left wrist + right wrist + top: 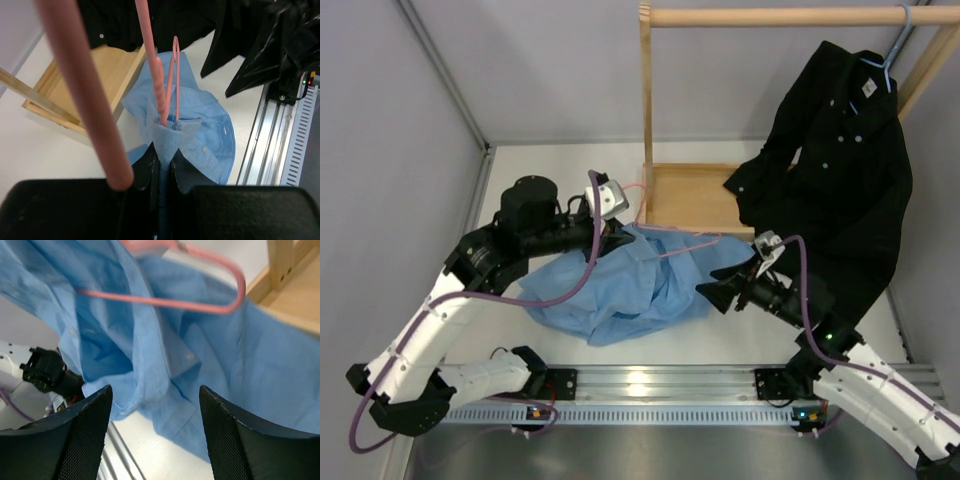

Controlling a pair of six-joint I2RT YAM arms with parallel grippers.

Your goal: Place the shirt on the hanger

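Presently: shirt [620,290], crumpled on table [560,170] between both arms, with hanger [165,301] threaded into its collar. Left gripper [162,162] clenched on the collar cloth. Right gripper [154,390] spread wide, just beside the shirt. Black shirt [840,150] hangs on wooden rack [646,100].

The left arm [430,320] was folded, elbow toward 8 o'clock. The left gripper [613,238] pointed toward 3 o'clock, pinched tight on the shirt [630,290]. The right gripper [710,283] pointed toward 9 o'clock, fingers [80,440] spread wide.
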